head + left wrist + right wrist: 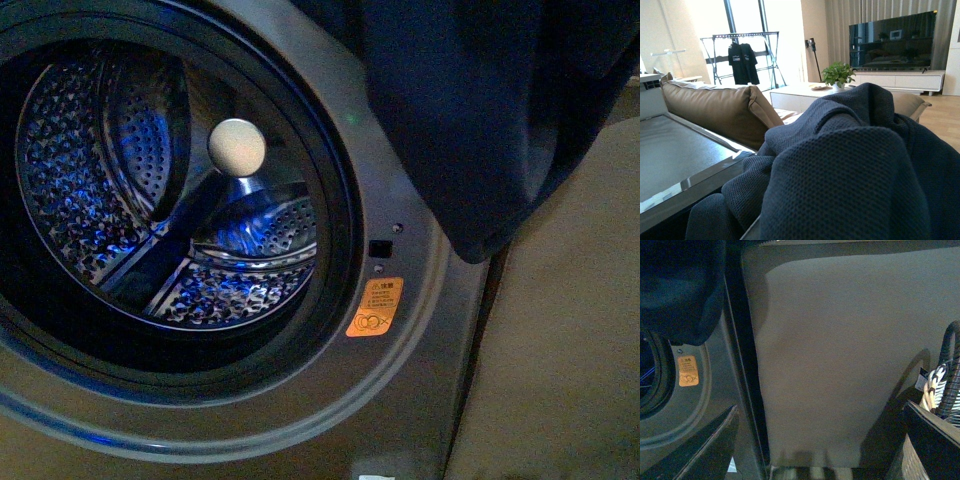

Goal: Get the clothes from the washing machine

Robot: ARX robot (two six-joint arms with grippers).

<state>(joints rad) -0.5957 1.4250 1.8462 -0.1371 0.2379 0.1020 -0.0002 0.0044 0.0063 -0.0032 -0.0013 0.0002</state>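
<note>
While looking into the washing machine [405, 395], sees navy clothes [470, 120] hanging before its upper right front; cannot tell whether either tool pinches or spreads.

The clothes [850, 165] hang in the air by the washing machine [420, 400], draping before its upper right front

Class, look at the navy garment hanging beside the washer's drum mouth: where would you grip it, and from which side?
Probably the lowest rounded tip of the garment, approached from below and in front: there the cloth narrows to one hanging fold, clear of the drum, while higher up it spreads wide.
</note>
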